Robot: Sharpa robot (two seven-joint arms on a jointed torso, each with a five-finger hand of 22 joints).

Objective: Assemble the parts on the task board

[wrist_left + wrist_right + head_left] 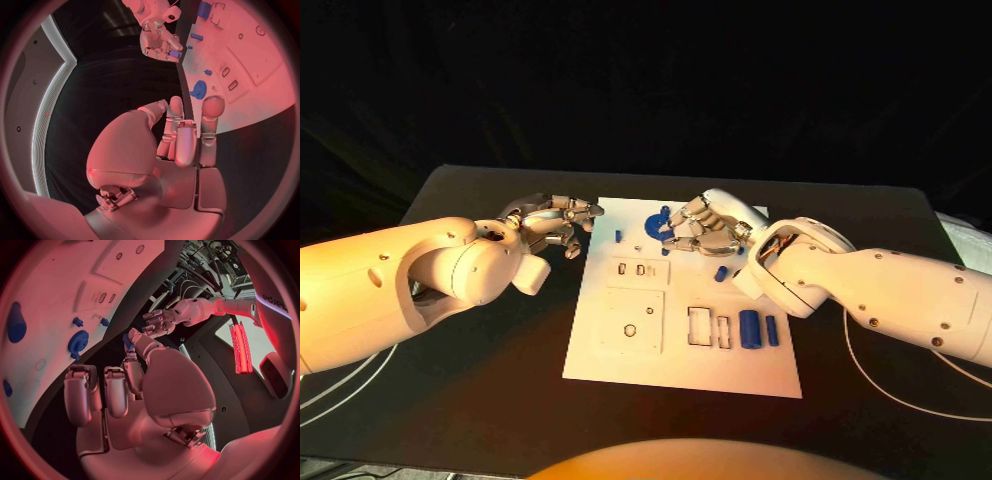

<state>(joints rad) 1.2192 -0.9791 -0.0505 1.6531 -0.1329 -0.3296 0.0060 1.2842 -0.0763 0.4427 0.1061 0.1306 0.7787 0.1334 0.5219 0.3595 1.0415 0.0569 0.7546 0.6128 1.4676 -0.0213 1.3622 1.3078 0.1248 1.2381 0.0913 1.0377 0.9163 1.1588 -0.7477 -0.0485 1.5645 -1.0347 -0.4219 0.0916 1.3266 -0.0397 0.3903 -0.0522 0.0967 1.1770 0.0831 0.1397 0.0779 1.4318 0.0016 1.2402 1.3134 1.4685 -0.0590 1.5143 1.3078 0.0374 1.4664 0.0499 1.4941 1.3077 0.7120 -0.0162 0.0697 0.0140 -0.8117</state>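
the left hand [548,222] hovers over the black tabletop [488,330] just beside the task board [678,372], fingers curled in on nothing. a blue gear [656,226] lies at the board's far end. the right hand [700,230] hangs there, pinching a small blue part [175,53] in its fingers.

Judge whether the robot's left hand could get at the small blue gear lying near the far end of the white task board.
Probably yes. The left hand holds nothing and hovers beside the white task board's far-left edge; only small parts lie between it and the blue gear. The right hand works close by, though.
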